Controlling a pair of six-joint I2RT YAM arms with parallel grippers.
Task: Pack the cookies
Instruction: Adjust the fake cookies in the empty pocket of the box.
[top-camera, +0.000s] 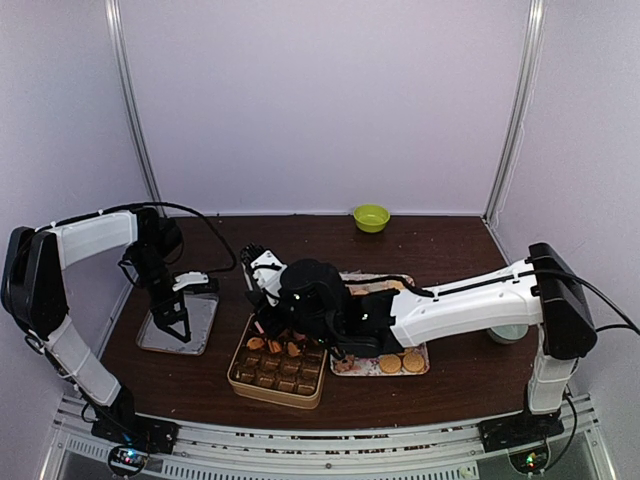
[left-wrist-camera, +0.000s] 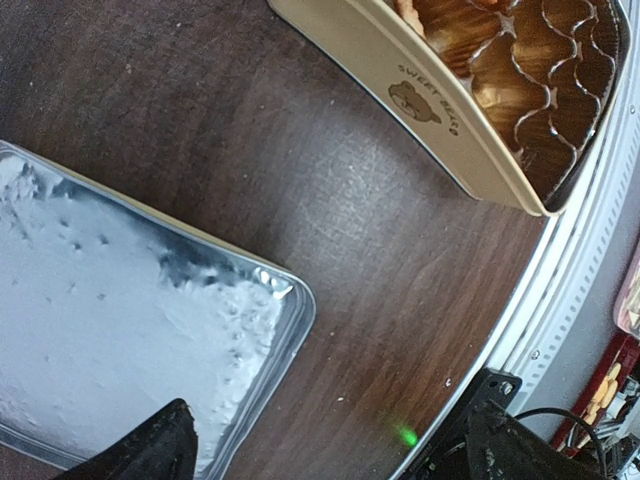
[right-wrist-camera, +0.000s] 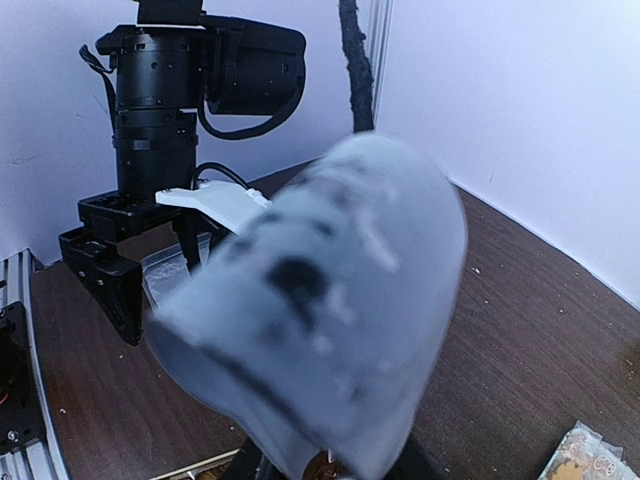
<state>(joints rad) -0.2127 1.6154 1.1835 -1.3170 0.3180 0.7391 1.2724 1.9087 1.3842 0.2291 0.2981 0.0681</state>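
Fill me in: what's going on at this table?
The right gripper hangs over the back row of the cookie tin, where a few cookies sit in the compartments of a brown plastic insert. More lie on the wrapper beside it. I cannot tell whether it holds one, because a pale blur blocks its wrist view. The left gripper hovers open over the metal tray, holding nothing.
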